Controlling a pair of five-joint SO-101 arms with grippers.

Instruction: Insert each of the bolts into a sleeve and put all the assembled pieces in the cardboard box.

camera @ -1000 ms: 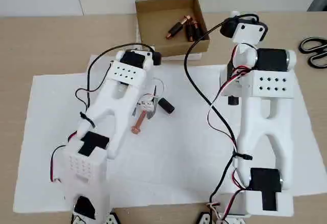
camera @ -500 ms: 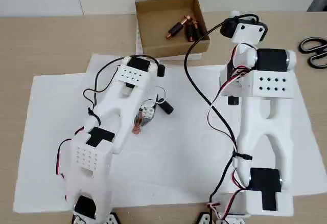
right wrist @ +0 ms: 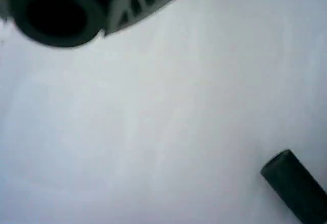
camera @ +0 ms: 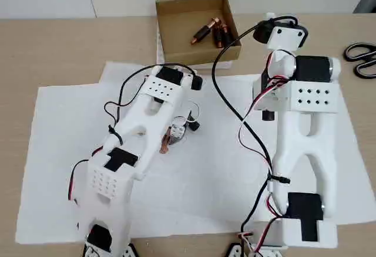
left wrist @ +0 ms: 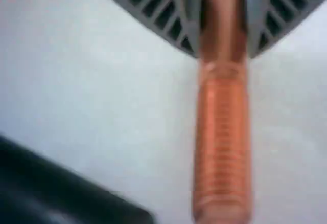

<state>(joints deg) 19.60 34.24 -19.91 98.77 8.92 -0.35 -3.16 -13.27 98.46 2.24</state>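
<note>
My left gripper (camera: 171, 135) is shut on a copper bolt (camera: 165, 145), held near its head, and the threaded shank (left wrist: 222, 142) sticks out past the grey jaws over the white paper. A loose black sleeve (camera: 193, 126) lies on the paper just beside that gripper; its end (left wrist: 51, 193) is close to the bolt. My right gripper (camera: 267, 111) hangs low over the paper's right part, shut on another black sleeve (right wrist: 53, 14) whose open end faces the camera. The cardboard box (camera: 176, 4) stands at the back with several assembled pieces (camera: 210, 31) inside.
A white paper sheet (camera: 211, 175) covers the middle of the wooden table. Black scissors (camera: 361, 57) lie at the far right edge. Cables loop from both arms over the paper between them.
My left arm has swung right and away from its base with the bolt, bringing it close to the loose sleeve. The right arm has not moved.
</note>
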